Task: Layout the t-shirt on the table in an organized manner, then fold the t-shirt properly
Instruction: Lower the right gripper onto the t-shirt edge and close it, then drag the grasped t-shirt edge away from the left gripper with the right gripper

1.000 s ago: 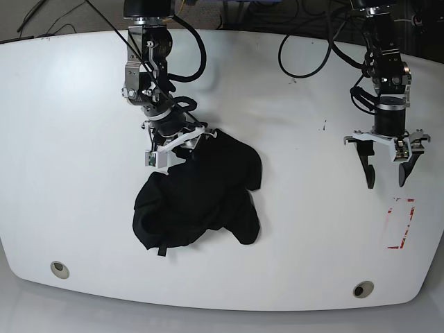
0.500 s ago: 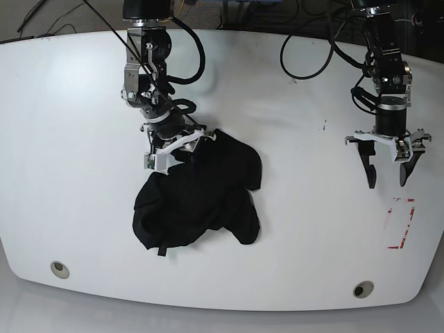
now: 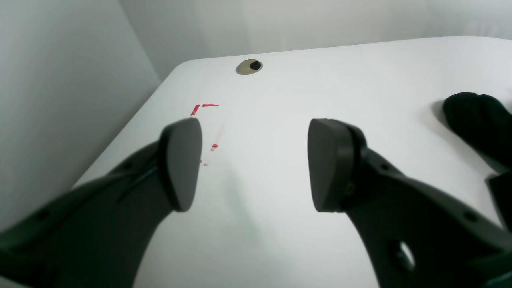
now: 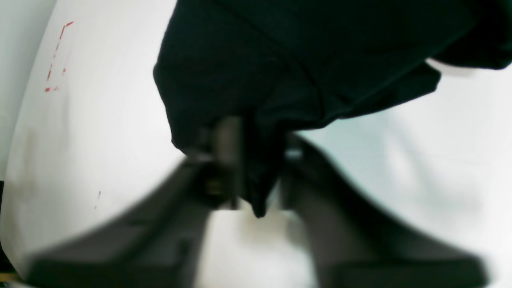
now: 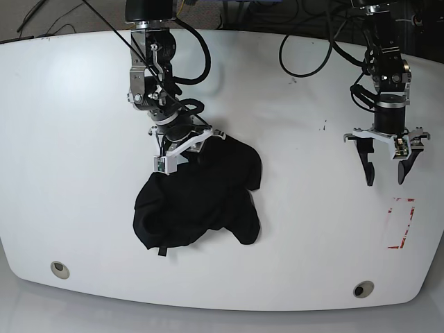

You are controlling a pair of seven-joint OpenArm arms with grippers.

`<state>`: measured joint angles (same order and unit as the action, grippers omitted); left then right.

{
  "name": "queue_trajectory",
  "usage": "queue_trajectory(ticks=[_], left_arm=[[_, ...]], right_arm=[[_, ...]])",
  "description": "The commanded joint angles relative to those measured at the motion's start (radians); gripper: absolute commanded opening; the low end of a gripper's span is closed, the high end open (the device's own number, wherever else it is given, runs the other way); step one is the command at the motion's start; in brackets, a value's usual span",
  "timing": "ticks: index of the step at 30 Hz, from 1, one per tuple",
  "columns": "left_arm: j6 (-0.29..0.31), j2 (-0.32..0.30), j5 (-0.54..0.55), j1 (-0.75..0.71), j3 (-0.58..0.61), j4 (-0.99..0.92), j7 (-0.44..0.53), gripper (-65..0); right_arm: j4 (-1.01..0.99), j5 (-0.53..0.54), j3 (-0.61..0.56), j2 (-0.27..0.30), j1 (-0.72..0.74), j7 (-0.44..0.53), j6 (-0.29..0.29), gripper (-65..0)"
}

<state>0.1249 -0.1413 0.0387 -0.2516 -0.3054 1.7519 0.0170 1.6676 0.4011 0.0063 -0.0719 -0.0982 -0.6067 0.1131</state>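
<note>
Left wrist: left gripper (image 3: 252,164) spread wide over the glossy white table (image 3: 280,100), crumpled plain black fabric t-shirt (image 3: 478,120) well apart at 3 o'clock. Right wrist: right gripper (image 4: 250,160) pinches a shirt fold. Base: shirt bunched at 6 o'clock of that claw, left of centre.

Bright, even overhead light is reflected softly off the glossy table (image 5: 277,229); the right wrist view is blurred, and shadows are kept faint.

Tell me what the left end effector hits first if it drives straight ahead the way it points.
Probably the glossy white table itself: the open left end effector points down at bare tabletop, nothing between its fingers.
</note>
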Motion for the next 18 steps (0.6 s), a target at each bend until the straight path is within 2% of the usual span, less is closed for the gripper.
queue_trajectory(ticks=[1,18], left_arm=[[-0.006,-0.010,0.003,0.008,-0.004,0.016,0.030,-25.8],[-0.006,-0.013,0.003,0.008,-0.004,0.016,0.030,-25.8]], right_arm=[[0.016,0.015,-0.002,-0.004,0.028,0.021,0.012,-65.0],[0.013,0.015,-0.004,-0.001,0.028,0.021,0.013,-65.0]])
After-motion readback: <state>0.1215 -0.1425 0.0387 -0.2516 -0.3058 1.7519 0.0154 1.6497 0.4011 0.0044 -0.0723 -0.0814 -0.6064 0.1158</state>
